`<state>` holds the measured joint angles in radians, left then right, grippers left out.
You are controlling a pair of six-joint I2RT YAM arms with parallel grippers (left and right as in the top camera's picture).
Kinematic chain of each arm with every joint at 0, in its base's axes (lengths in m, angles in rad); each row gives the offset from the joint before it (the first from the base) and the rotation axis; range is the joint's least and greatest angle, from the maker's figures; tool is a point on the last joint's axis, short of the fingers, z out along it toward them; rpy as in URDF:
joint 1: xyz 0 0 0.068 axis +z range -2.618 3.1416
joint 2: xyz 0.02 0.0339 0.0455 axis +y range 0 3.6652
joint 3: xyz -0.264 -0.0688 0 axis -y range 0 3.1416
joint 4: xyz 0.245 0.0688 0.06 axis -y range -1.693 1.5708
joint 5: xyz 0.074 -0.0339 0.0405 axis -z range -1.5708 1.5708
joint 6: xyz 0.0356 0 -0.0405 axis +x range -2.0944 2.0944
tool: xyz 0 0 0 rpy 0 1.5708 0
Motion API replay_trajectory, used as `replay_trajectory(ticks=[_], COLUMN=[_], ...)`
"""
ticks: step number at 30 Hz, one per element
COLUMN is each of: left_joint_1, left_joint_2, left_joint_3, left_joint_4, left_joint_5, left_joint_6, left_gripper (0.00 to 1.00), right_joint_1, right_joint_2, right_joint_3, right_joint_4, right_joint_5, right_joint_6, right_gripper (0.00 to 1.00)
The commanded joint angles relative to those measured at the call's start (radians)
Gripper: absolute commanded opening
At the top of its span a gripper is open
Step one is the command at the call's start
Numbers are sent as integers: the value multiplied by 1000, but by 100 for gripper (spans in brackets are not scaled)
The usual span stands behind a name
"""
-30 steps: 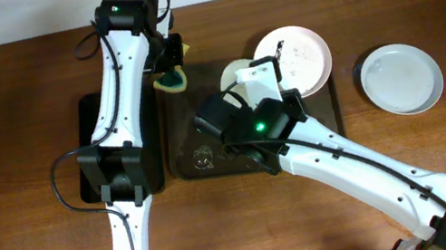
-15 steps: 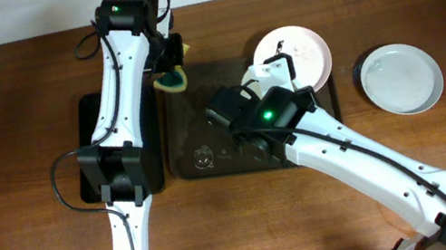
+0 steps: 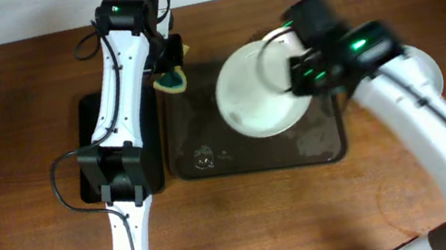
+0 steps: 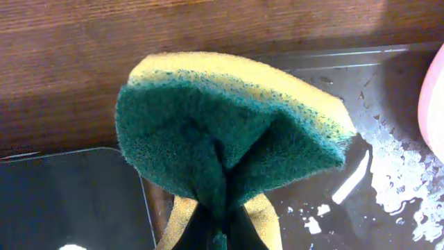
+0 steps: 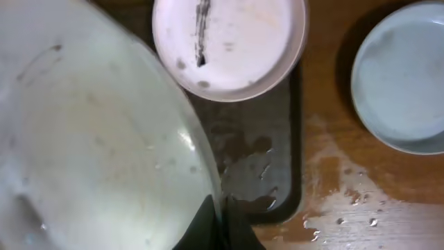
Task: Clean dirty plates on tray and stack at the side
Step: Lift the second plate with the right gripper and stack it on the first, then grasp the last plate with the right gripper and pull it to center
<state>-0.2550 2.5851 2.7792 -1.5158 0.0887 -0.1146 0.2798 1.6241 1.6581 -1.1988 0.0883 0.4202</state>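
My right gripper (image 3: pixel 299 73) is shut on the rim of a white plate (image 3: pixel 258 89) and holds it lifted over the dark brown tray (image 3: pixel 209 150). In the right wrist view this plate (image 5: pixel 97 139) fills the left side, the gripper (image 5: pixel 220 226) pinching its edge. A second plate (image 5: pixel 229 42) with a dark smear lies on the tray's far right. A third, plain plate (image 5: pixel 406 76) sits on the table to the right of the tray. My left gripper (image 3: pixel 168 66) is shut on a yellow and green sponge (image 4: pixel 229 132) over the tray's back left corner.
A smaller black tray (image 3: pixel 89 148) lies left of the brown tray, under my left arm. Water drops and suds wet the brown tray (image 5: pixel 263 160) and the table (image 5: pixel 347 201) beside it.
My right arm has swung to the right, keeping the held plate over the tray. The left arm with the sponge has not moved.
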Motion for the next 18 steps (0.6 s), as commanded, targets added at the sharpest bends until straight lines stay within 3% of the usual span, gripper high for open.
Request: replay_trajectory(ticks=[1, 5, 9, 13, 16, 18], left_joint_1=[0, -5, -5, -5, -5, -5], left_joint_2=[7, 7, 7, 7, 7, 7], left_joint_3=[20, 20, 20, 20, 20, 20], left_joint_4=[0, 0, 0, 3, 3, 3], left_joint_5=[-8, -8, -8, -8, -8, -8], left_joint_6=[-12, -12, -12, -12, -12, -12], left_gripper=[0, 0, 0, 0, 0, 0], right_joint_1=[-281, -681, -861, -867, -853, -835], right_joint_2=[-12, 43, 236, 383, 421, 408], right_joint_3=[3, 0, 0, 0, 2, 54], right_joint_4=[5, 35, 93, 138, 159, 120], right_joint_5=[-194, -182, -182, -182, -187, -199], right_joint_6=[-76, -76, -76, -76, -93, -142], right_gripper=[4, 4, 4, 4, 28, 35])
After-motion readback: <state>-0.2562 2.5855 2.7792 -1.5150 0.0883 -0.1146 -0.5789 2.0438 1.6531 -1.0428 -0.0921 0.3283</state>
